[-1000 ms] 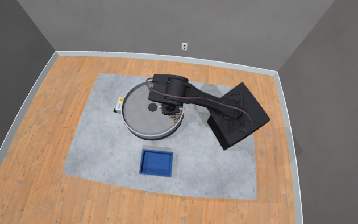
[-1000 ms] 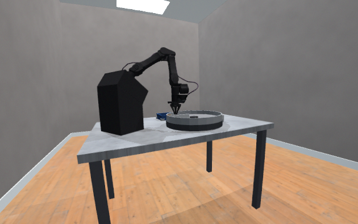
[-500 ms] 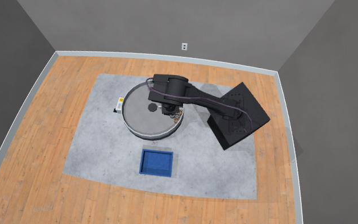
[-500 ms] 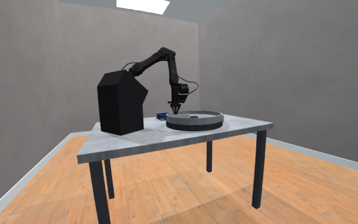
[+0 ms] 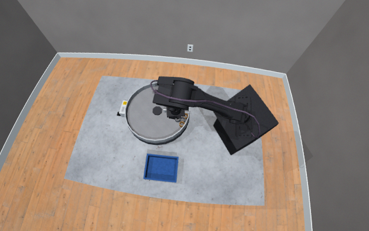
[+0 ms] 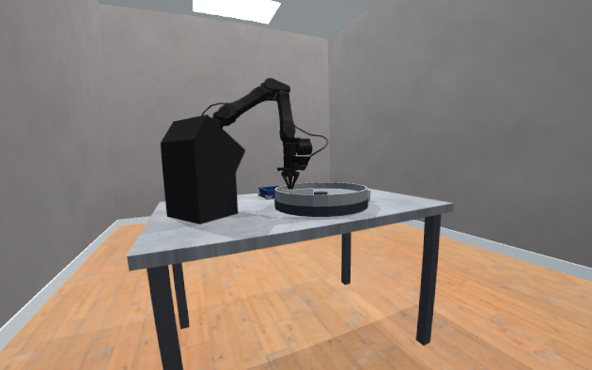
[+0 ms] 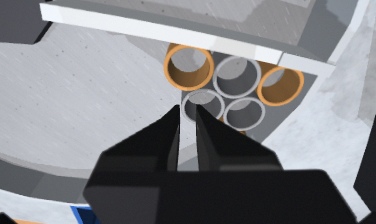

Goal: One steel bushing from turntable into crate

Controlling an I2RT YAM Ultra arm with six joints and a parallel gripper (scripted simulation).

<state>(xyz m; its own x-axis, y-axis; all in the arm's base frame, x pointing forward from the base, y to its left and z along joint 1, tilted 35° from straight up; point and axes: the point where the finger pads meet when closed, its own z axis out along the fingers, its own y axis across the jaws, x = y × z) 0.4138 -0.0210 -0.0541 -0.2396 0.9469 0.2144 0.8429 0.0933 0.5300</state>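
Several bushings stand packed together at the turntable's [image 5: 158, 117] right rim [image 5: 182, 120]. In the wrist view three are steel grey [image 7: 203, 105] [image 7: 236, 76] [image 7: 244, 113] and three are orange [image 7: 189, 66] [image 7: 280, 86]. My gripper [image 7: 188, 112] hangs just above the nearest steel bushing, fingertips at its left wall. The fingers stand almost together with only a narrow slit, and nothing is between them. It also shows in the side view [image 6: 290, 185], low over the turntable's rim. The blue crate [image 5: 161, 167] sits empty in front of the turntable.
The turntable has a raised rim and a black hub [image 5: 156, 110] at its centre. A small white box [image 5: 123, 106] sits at its left side. The arm's black base block [image 5: 244, 118] stands at the right. The crate also shows behind the turntable in the side view [image 6: 266, 191].
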